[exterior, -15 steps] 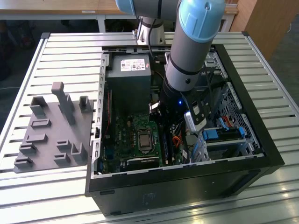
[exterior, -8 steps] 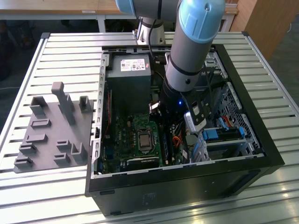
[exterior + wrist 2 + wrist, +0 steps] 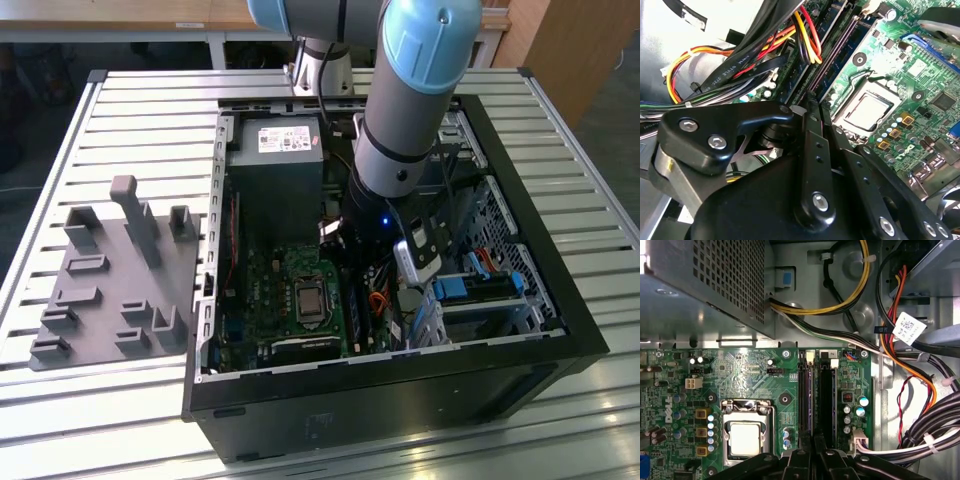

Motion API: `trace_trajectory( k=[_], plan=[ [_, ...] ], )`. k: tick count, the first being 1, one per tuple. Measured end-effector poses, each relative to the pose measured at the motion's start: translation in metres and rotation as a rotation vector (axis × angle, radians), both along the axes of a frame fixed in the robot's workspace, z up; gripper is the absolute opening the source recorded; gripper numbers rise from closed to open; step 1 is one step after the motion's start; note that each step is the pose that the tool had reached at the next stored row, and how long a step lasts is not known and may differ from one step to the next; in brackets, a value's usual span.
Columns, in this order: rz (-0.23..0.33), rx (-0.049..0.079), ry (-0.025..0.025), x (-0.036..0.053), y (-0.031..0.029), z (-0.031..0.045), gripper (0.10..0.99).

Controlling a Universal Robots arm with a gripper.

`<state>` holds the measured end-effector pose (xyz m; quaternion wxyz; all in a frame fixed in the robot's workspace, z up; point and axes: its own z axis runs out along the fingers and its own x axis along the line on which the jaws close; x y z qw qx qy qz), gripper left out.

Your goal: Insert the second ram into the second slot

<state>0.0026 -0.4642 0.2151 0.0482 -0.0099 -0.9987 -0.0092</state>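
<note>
My gripper (image 3: 813,107) reaches down into the open computer case (image 3: 560,330), right over the memory slots (image 3: 827,390) beside the processor socket (image 3: 745,437). Its fingers (image 3: 802,452) are pressed together on a thin dark strip, the second ram (image 3: 834,54), which stands on edge. The strip runs straight out from the fingertips along the slot line (image 3: 810,390) on the green motherboard (image 3: 750,370). How deep it sits in the slot I cannot tell. In the exterior view the gripper (image 3: 362,288) is low over the board, to the right of the socket (image 3: 311,300).
Bundles of yellow, red and black cables (image 3: 740,65) hang close beside the fingers. The grey power supply (image 3: 275,180) is at the back of the case, with blue drive brackets (image 3: 480,290) on the exterior view's right. A grey parts fixture (image 3: 110,280) lies on the slatted table, left of the case.
</note>
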Motion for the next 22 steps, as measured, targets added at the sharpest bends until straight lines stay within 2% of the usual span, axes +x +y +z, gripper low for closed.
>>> trace_trajectory(
  k=[2, 3, 6, 12, 13, 14, 22],
  plan=[
    [0.0, 0.0, 0.0001, 0.0, 0.0, 0.0, 0.145],
    [0.0, 0.0, 0.0, 0.0, 0.0, 0.0, 0.208],
    [0.0, 0.0, 0.0, 0.0, 0.0001, 0.0011, 0.208],
    [0.0, 0.0, 0.0001, 0.0, 0.0001, 0.013, 0.208],
    [0.0, 0.0, 0.0002, 0.0, 0.0001, 0.0143, 0.196],
    [0.0, 0.0, 0.0002, 0.0, 0.0001, 0.0149, 0.129],
    [0.0, 0.0, 0.0002, 0.0022, 0.0001, 0.0089, 0.106]
  ],
)
